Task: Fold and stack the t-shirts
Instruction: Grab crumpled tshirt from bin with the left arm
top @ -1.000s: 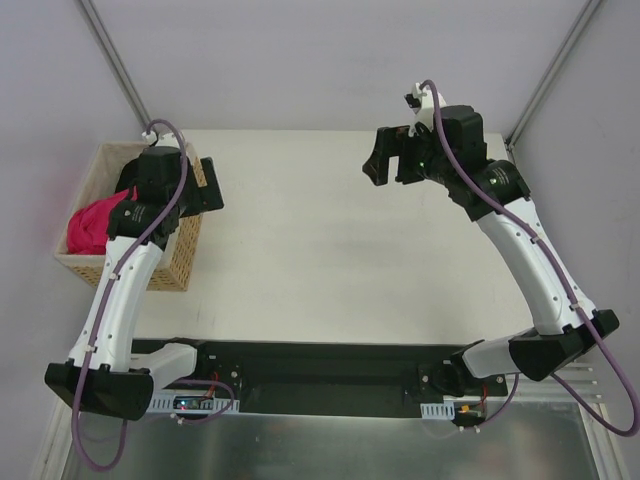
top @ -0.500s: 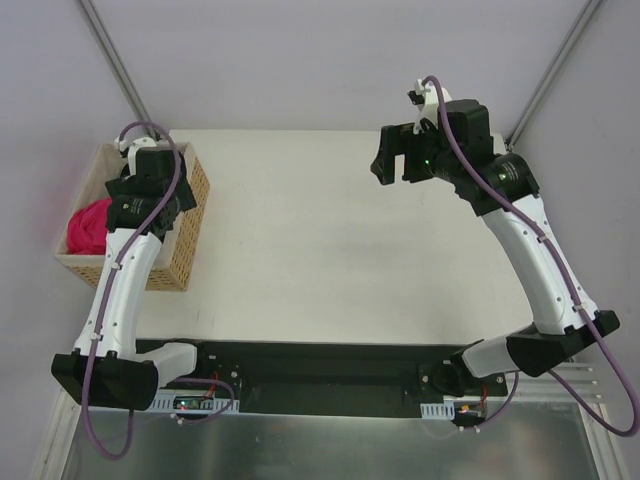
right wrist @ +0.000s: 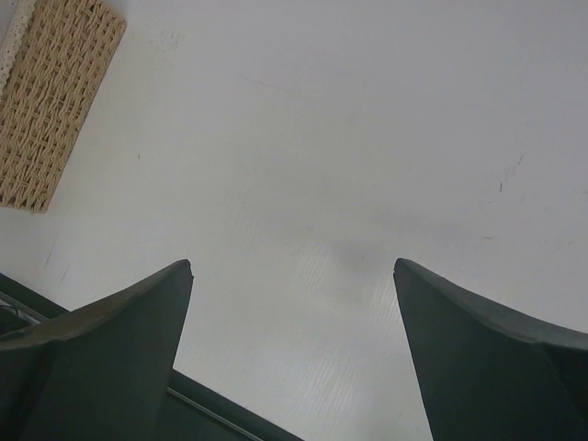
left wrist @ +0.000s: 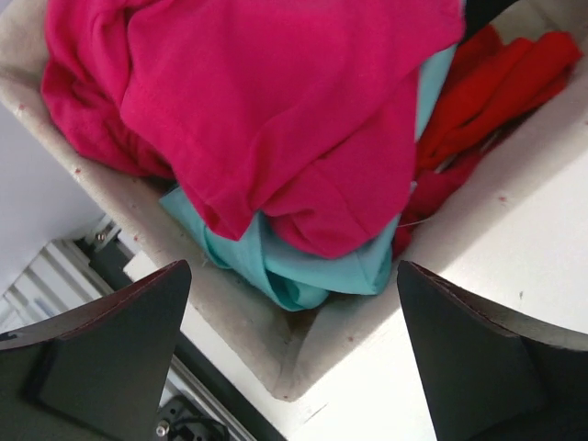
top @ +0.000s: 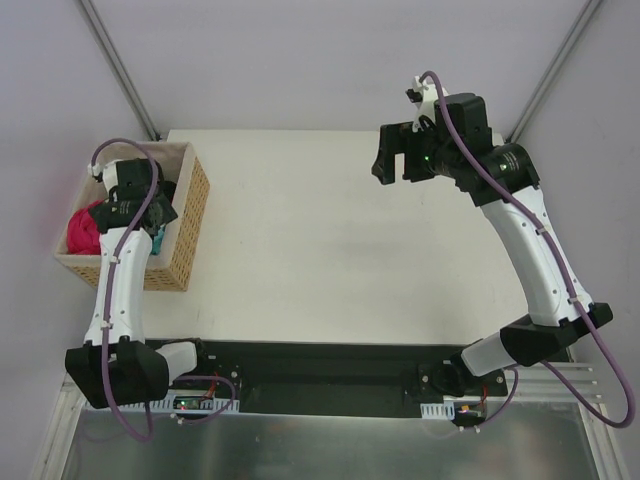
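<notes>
The crimson t-shirt (left wrist: 276, 110) lies crumpled on top in the wicker basket (top: 185, 225) at the table's left. A mint-green t-shirt (left wrist: 303, 271) lies under it. A redder cloth (left wrist: 496, 83) shows at the right of the left wrist view. The crimson t-shirt also shows in the top view (top: 82, 228). The black t-shirt is partly hidden. My left gripper (left wrist: 292, 276) is open and empty, hovering over the basket above the shirts. My right gripper (right wrist: 292, 266) is open and empty, raised over the bare table at the far right (top: 385, 160).
The basket's pale lining (left wrist: 230, 312) walls the shirts in. The white table (top: 320, 250) spreads between the arms. Slanted frame posts (top: 120, 70) stand at the back corners. The basket's woven side shows in the right wrist view (right wrist: 50, 101).
My left arm has swung left, from the basket's right rim to over the shirts inside it. My right arm has barely moved.
</notes>
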